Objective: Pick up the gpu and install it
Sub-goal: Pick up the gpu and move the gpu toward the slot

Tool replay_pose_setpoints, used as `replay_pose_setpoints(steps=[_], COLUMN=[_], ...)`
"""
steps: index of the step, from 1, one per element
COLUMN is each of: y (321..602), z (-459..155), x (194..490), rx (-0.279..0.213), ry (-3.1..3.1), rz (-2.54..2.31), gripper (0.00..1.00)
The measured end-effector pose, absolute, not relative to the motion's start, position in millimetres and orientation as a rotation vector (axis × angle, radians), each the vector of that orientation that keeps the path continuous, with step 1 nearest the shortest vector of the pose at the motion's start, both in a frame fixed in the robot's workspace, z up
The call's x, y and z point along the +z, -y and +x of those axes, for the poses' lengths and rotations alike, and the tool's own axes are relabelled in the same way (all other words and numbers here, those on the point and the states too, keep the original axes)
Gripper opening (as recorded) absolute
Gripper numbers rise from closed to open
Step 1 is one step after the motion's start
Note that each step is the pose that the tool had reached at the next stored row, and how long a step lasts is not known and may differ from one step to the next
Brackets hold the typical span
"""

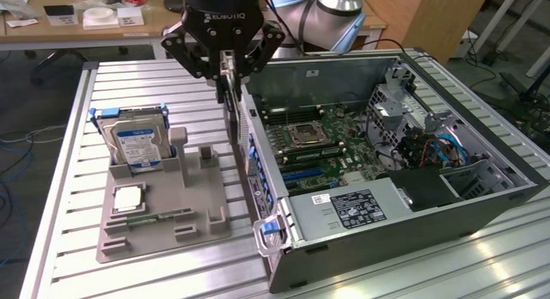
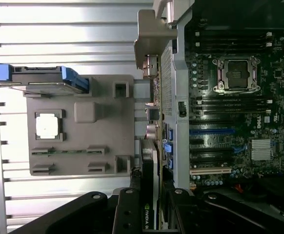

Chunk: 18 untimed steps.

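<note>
Black all over, the tool [image 1: 228, 70] is clamped on the gpu [image 1: 232, 109] – the thin dark card is pinched between the two fingers [image 2: 127, 212] and is held up in the air, standing on its edge. In the exterior view the card is seen hanging straight down from the tool, just beside the near wall of the open computer case [image 1: 413, 215], between that wall and the grey tray [image 1: 198, 202]. Whether the card is touching the wall cannot be told. It is not set into the green board [image 1: 326, 151] inside the case; the long slots there are bare. On the grey tray, towards the exterior view's left, a silver hard drive [image 1: 136, 144] with a blue and white label is stood upright in a blue frame. A small square chip [image 1: 129, 197] is laid flat in front of it – and a thin green memory stick [image 1: 159, 215] is laid beside that. Tray and case are both rested on the ribbed metal desk [image 1: 154, 267].
</note>
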<state>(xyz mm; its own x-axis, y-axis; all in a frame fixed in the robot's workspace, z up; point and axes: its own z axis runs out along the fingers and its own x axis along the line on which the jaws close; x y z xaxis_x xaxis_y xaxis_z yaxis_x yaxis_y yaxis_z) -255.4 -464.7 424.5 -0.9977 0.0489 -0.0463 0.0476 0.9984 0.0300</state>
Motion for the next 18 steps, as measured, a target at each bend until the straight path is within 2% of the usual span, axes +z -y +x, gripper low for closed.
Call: replay_pose_setpoints(steps=[18], y=[464.7], z=[-215.0], x=[424.5], rx=[0.045], ry=[-3.093], rz=[0.075], gripper=[0.27])
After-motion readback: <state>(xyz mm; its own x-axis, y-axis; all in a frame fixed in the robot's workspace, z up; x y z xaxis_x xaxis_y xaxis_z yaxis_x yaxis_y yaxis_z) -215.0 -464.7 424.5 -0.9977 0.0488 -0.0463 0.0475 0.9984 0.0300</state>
